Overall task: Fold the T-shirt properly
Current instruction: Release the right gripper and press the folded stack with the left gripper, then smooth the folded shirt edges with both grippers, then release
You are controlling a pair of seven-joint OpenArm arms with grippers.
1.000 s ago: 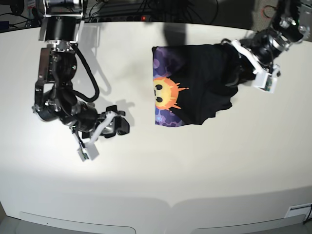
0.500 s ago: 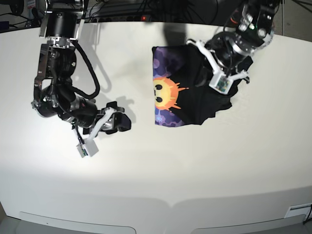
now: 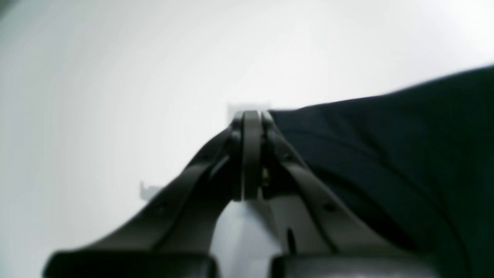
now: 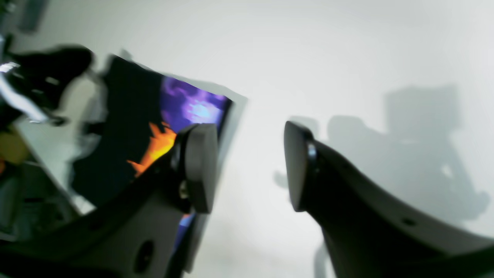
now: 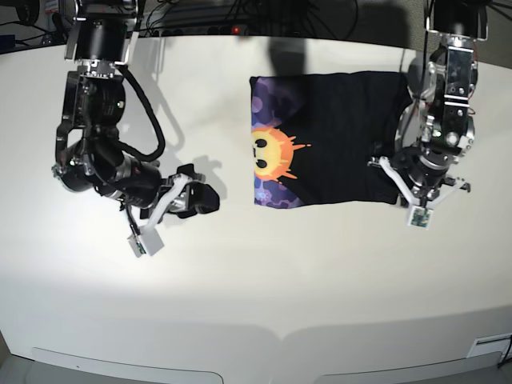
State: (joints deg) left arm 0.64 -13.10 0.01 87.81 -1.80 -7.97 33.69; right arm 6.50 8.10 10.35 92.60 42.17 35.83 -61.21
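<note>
The black T-shirt [image 5: 336, 136] lies folded into a flat rectangle at the table's middle back. Its orange sun print [image 5: 270, 154] on purple faces up along its left edge. My left gripper [image 5: 400, 188] is at the shirt's near right corner. In the left wrist view the left gripper [image 3: 251, 116] has its fingers pressed together at the edge of the black cloth [image 3: 386, 154]. My right gripper [image 5: 204, 198] hovers over bare table left of the shirt. It stands open [image 4: 247, 166] with nothing between its fingers, and the T-shirt [image 4: 131, 127] shows behind its left finger.
The white table [image 5: 320, 280] stretches wide in front of the shirt. Cables and dark gear [image 5: 240, 16] line the back edge. The right arm's column [image 5: 96, 96] stands at the left, and the left arm [image 5: 452, 72] reaches down from the back right.
My left gripper swung from the back right down to the shirt's near right corner, and the bunched right side now lies flat. The right gripper shifted slightly right and its jaws stayed as open as before.
</note>
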